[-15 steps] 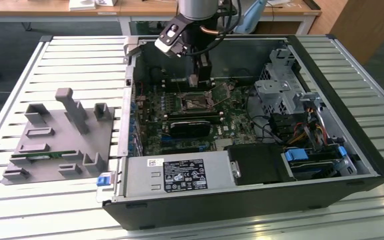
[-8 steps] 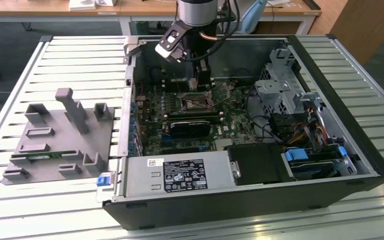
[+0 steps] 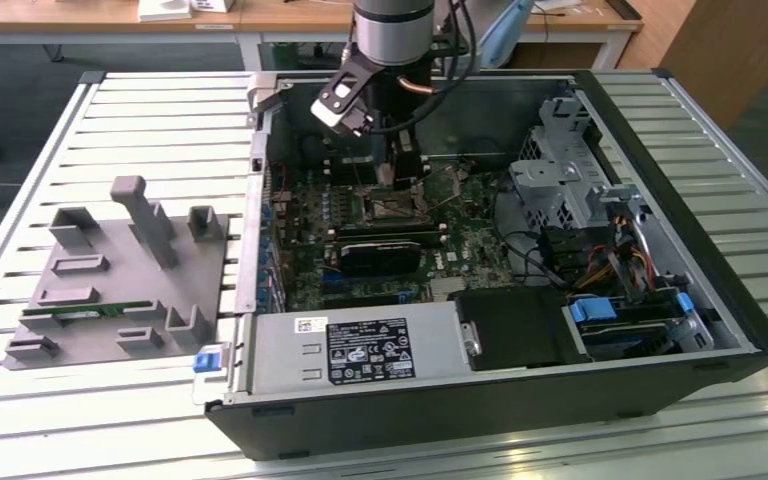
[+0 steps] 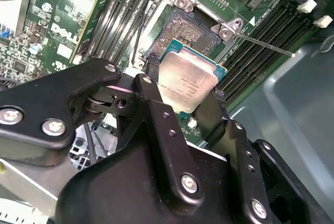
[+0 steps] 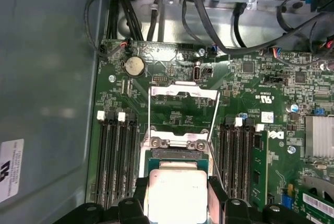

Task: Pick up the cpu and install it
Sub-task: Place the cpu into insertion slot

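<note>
The cpu, a small square chip with a silver-grey top, sits between the black fingers of my gripper, which is shut on its two opposite edges. It hangs just above the open socket on the green motherboard, offset toward one edge of it. In the first wrist view the cpu is in line with the socket, and the load plate is flipped open beyond it. In the exterior view my gripper reaches down inside the computer case, over the socket.
A thin retention lever sticks out beside the socket. Memory slots flank it on both sides. A drive cage, loose cables and the power supply crowd the case. A grey tray with posts stands at the exterior view's left.
</note>
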